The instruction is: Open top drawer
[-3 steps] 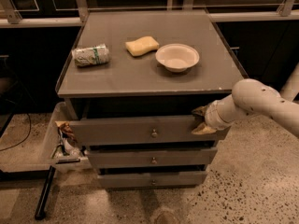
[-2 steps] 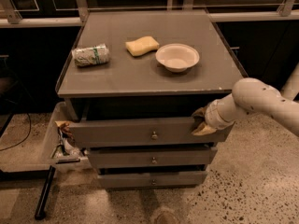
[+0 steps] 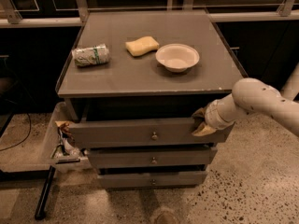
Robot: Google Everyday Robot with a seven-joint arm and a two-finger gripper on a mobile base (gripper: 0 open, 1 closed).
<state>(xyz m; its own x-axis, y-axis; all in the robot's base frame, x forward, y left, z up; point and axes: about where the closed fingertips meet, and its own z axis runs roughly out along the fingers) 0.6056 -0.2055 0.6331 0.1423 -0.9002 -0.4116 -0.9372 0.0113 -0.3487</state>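
Note:
The top drawer is the widest grey front, with a small round metal knob. It stands pulled out a little from under the cabinet top, and a dark gap shows above it. My gripper is at the drawer's right end, at the upper edge of the front panel. The white arm reaches in from the right. Two narrower drawer fronts sit below it.
On the grey cabinet top lie a crumpled can, a yellow sponge and a white bowl. A clear bin with clutter stands on the floor at the left, with a black bar beside it.

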